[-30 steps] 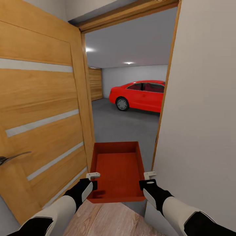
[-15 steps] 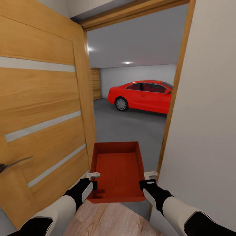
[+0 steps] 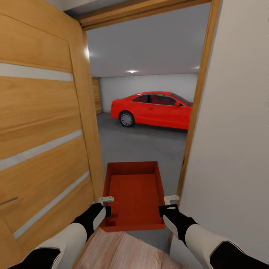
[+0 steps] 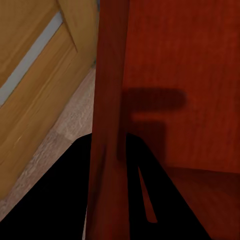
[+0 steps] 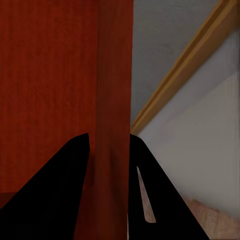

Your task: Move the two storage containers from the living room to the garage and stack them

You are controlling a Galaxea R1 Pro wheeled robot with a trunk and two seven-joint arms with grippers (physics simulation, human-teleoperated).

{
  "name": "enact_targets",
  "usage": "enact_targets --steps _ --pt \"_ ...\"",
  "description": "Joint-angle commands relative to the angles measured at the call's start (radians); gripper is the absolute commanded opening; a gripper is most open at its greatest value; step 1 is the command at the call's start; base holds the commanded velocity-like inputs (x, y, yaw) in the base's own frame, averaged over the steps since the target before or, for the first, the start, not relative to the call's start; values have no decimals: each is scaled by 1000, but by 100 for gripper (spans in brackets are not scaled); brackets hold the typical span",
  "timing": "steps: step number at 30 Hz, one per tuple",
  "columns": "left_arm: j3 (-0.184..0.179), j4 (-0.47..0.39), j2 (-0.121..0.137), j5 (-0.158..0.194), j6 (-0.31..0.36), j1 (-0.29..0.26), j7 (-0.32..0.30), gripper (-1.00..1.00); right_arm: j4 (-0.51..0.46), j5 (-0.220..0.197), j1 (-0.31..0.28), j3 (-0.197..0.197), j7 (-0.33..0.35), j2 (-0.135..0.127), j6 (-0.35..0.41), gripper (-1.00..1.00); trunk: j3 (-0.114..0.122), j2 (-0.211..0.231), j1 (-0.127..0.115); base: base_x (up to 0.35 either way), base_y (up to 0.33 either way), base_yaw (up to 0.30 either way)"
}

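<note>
Storage container (image 3: 135, 194) unmarked, gripped by left pincer (image 3: 105, 204), right pincer (image 3: 168, 204).

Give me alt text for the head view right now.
Both grippers, left and right, hold an orange-red container by its side walls in an open doorway. A wooden door stands open on the left; beyond, a garage with grey floor and a red car.

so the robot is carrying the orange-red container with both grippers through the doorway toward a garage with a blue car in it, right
Not quite: the car is red, not blue, as the head view shows. The rest holds: the left gripper and right gripper each clamp a side wall of the container at the doorway.
</note>
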Motion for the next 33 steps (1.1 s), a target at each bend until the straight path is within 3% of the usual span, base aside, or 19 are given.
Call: enact_targets --steps 1,25,33 --pt "-7 -5 7 -36 -1 0 12 -100 2 -23 -1 18 -8 -1 7 -100 0 -1 1 160 186 -242" --pt "-7 -5 7 -37 -1 0 12 -100 2 -23 -1 18 -8 -1 7 -100 0 -1 1 160 179 -242" --pt "-6 -5 7 -36 -1 0 12 -100 2 -23 0 18 -8 -1 7 -100 0 -1 1 170 201 -48"
